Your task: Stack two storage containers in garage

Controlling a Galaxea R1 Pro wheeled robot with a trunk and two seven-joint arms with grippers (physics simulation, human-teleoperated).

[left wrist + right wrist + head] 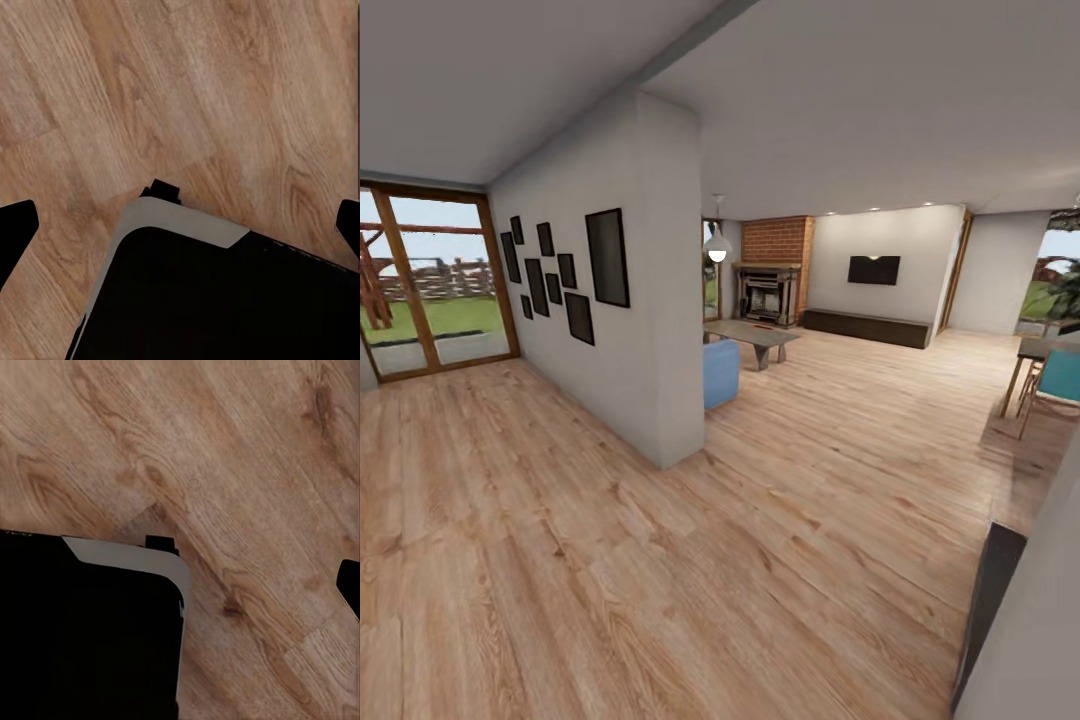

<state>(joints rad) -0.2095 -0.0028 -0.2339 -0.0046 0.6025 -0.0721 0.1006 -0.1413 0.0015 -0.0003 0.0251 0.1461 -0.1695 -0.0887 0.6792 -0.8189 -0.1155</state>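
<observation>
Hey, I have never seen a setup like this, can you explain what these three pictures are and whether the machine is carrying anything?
These are computer-rendered pictures from a wheeled robot with two arms. The big picture comes from a camera on its head: it looks across a light wood-plank floor toward a living room with a red brick fireplace, a black wall-mounted TV, a blue sofa and a grey low table. A white dividing wall carries black picture frames.

The two smaller pictures come from cameras on the wrists, aimed down at the same floor past the robot's dark base. The black tips at their edges are pincer fingers, spread wide with only floor between them, so both pincers look open and hold nothing.
</observation>
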